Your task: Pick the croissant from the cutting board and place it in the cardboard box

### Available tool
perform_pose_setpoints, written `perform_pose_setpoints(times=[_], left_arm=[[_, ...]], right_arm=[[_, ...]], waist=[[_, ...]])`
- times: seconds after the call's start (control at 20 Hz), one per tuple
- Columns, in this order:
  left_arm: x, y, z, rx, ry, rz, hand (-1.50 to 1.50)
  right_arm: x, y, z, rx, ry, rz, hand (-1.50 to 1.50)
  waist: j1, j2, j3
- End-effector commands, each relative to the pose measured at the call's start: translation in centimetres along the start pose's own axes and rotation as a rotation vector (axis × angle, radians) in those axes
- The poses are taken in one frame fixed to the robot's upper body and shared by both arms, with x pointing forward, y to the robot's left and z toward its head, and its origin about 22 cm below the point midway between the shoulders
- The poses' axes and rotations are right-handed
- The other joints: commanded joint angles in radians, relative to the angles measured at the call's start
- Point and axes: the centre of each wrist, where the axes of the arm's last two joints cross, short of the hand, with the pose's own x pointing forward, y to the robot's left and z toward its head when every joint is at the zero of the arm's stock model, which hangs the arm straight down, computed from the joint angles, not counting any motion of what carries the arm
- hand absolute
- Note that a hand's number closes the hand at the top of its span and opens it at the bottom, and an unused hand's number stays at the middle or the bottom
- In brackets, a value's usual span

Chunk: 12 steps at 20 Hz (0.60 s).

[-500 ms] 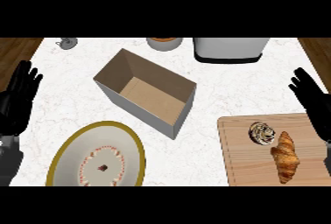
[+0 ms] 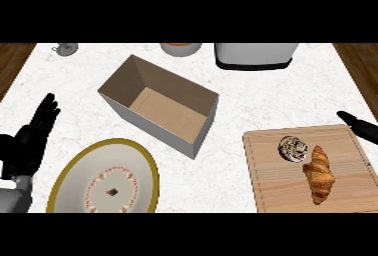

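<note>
We see the croissant (image 2: 319,174) lying on the wooden cutting board (image 2: 269,192) at the lower right of the white counter (image 2: 273,97), just beside a round pastry (image 2: 293,148). The open cardboard box (image 2: 159,105) stands near the middle, tilted on the diagonal, with a gold-rimmed plate (image 2: 151,172) below it. Our left hand (image 2: 31,137) rests at the left edge, fingers straight and close together. Of our right hand (image 2: 357,123) only a dark tip shows at the right edge, above the board; we cannot tell its state.

Kitchen, white marble counter (image 2: 295,95), wooden cutting board (image 2: 280,195), gold-rimmed plate (image 2: 151,165), grey appliance (image 2: 255,55)
</note>
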Motion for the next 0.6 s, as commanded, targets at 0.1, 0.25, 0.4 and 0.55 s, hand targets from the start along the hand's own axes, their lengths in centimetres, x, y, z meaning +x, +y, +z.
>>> perform_pose_setpoints(times=[0.1,0.25,0.4,0.55], left_arm=[[-1.1,-3.6,2.0,-0.022,0.055,-0.054,0.0],[1.4,-5.5,2.2,-0.034,0.038,-0.043,0.0],[0.8,-4.7,2.9,-0.045,0.042,-0.052,0.0],[0.1,-5.0,3.5,-0.029,0.051,-0.066,0.0]], right_arm=[[-4.5,1.6,5.8,-0.338,-0.033,-0.11,-1.5],[-5.3,0.4,6.3,-0.265,-0.064,0.02,-1.5],[-5.6,-2.8,6.1,-0.107,0.004,0.23,-1.5],[-5.1,-5.5,7.8,0.01,0.06,0.437,-1.5]], waist=[[-0.008,-0.007,0.002],[0.016,-0.002,0.0],[0.021,-0.003,-0.001],[0.013,-0.005,-0.004]])
